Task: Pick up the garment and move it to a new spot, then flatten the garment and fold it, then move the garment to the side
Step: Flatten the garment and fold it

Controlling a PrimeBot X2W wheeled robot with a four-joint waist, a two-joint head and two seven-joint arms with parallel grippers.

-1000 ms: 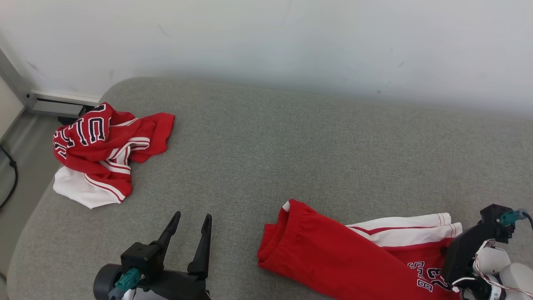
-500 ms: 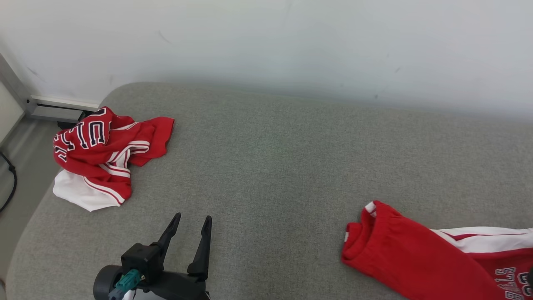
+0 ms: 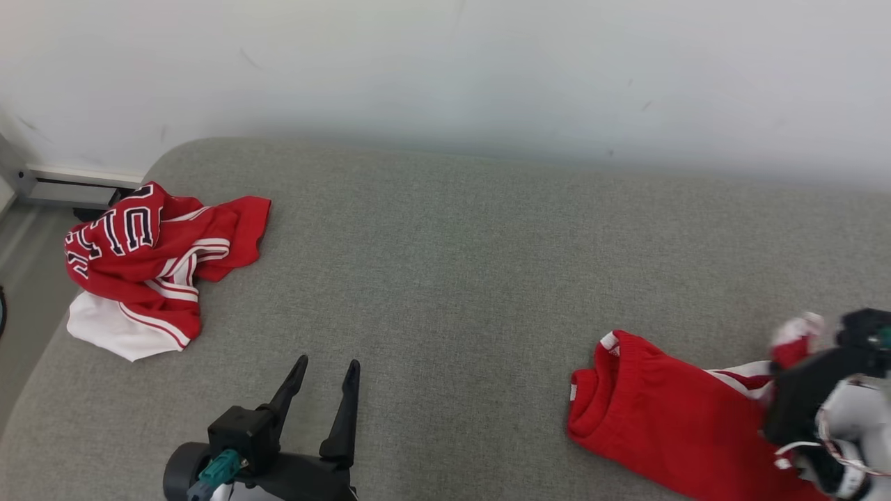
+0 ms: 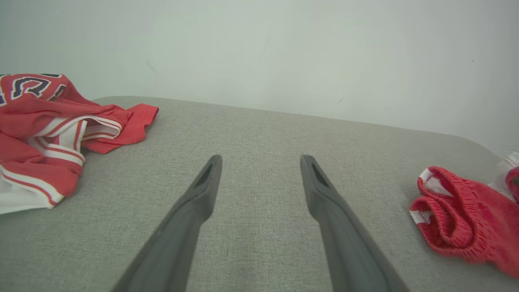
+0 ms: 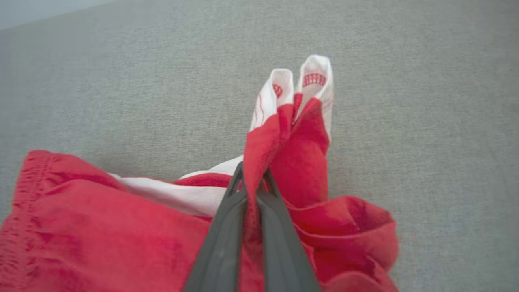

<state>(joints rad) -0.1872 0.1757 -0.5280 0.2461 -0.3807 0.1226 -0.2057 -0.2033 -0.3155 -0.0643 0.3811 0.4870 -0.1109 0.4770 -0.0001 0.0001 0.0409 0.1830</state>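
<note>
The left end effector point(image 3: 327, 362) hangs open, holding nothing. The right end effector point(image 5: 253, 180) is clamped on the red shorts point(image 3: 654, 417), which lie on the right of the couch point(image 3: 452, 264). Carry the hem low to the left toward the waistband to fold them, then let go. The jersey point(image 3: 139, 257) lies far left.

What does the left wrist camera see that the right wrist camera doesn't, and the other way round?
Left wrist view's extra: the crumpled red and white lettered jersey and the open left gripper. Right wrist view's extra: the right gripper pinching a lifted fold of the red shorts with white stripes. Shared: those shorts and the grey fabric cushion.
</note>
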